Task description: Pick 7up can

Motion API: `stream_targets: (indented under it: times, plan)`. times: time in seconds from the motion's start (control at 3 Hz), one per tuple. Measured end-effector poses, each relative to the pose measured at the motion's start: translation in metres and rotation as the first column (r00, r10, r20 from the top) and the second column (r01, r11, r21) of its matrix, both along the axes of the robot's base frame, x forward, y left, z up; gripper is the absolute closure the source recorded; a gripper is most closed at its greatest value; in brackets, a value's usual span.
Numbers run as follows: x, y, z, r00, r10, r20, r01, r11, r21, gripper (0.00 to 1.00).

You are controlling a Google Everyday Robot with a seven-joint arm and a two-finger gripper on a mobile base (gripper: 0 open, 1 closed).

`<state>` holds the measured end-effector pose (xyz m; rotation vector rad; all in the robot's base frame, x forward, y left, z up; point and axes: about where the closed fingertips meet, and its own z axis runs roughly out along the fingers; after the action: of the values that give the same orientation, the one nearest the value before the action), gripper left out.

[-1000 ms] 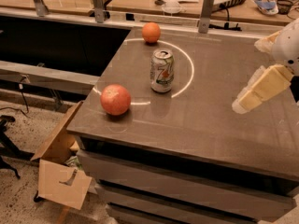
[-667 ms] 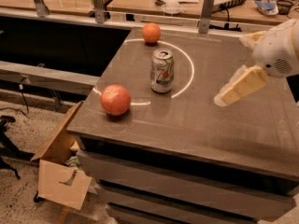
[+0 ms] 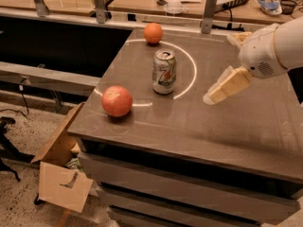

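Nearest, on the floor at the left, a cardboard box [image 3: 61,174] leans against the table's [image 3: 227,136] stacked front. On the table's near left corner sits a round orange-red fruit [image 3: 116,100], touching the thin white arc [image 3: 191,67] marked on the top; it is well apart from the tool's side, so it should not hamper a reach.

To the right, the tool [image 3: 222,90] hangs above the bare table, tilted down and to the left, its cream tip aimed toward the can. It carries nothing. It is spread fully open.

The 7up can [image 3: 164,71] stands upright near the middle of the table, inside the arc, apart from both fruits and from the tool. With clear space on its right flank, a sideways approach from there looks likely to work; a careless nudge could tip it.

Farther back, a smaller orange fruit [image 3: 153,32] rests on the arc near the rear edge.
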<state>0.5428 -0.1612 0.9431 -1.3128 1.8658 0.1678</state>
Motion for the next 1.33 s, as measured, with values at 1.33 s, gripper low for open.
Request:
stream_targets:
  times: [1.33]
  plan:
    - [0.038, 0.075, -0.052, 0.9979, 0.050, 0.041, -0.059, 0.965, 0.256, 0.00]
